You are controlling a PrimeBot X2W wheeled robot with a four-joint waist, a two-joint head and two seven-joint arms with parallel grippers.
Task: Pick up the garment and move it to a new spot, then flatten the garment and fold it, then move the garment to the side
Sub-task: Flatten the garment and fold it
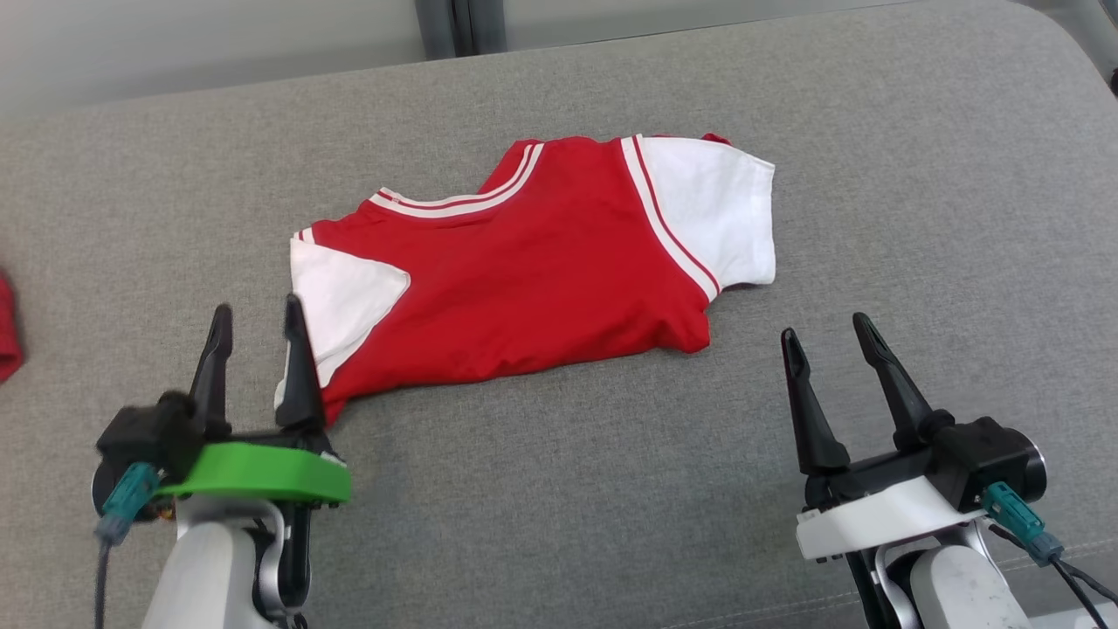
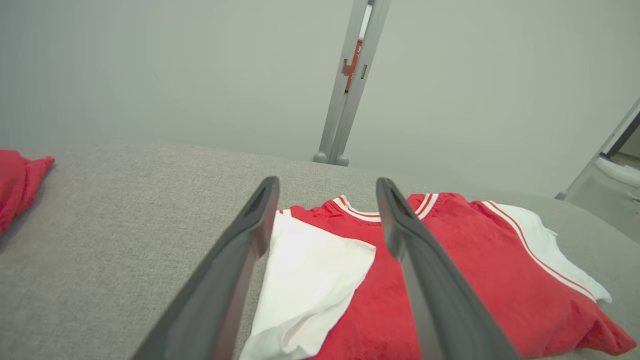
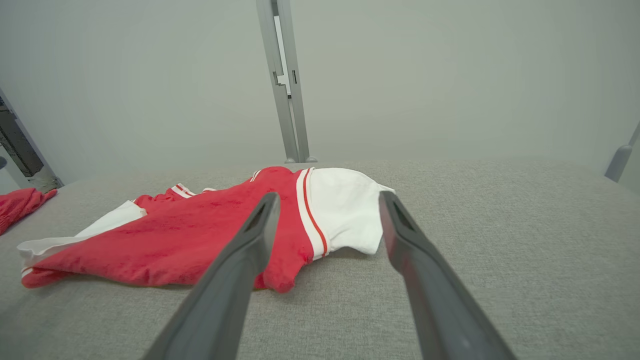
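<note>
The garment (image 1: 541,271) is a red T-shirt with white sleeves and white striped trim, lying folded on the grey cushion surface (image 1: 559,489). My left gripper (image 1: 256,319) hovers open at the shirt's near left corner, over the white sleeve (image 2: 305,280), with nothing between its fingers. My right gripper (image 1: 828,326) stands open a little off the shirt's near right corner, apart from the cloth. From the right wrist the garment (image 3: 200,235) lies ahead and to the left, its white sleeve (image 3: 345,215) between the fingers' lines.
A second red cloth (image 1: 7,328) lies at the far left edge of the cushion, also in the left wrist view (image 2: 17,182). A grey post (image 2: 347,85) stands behind the cushion against a pale wall. Bare grey cushion spreads to the right and front.
</note>
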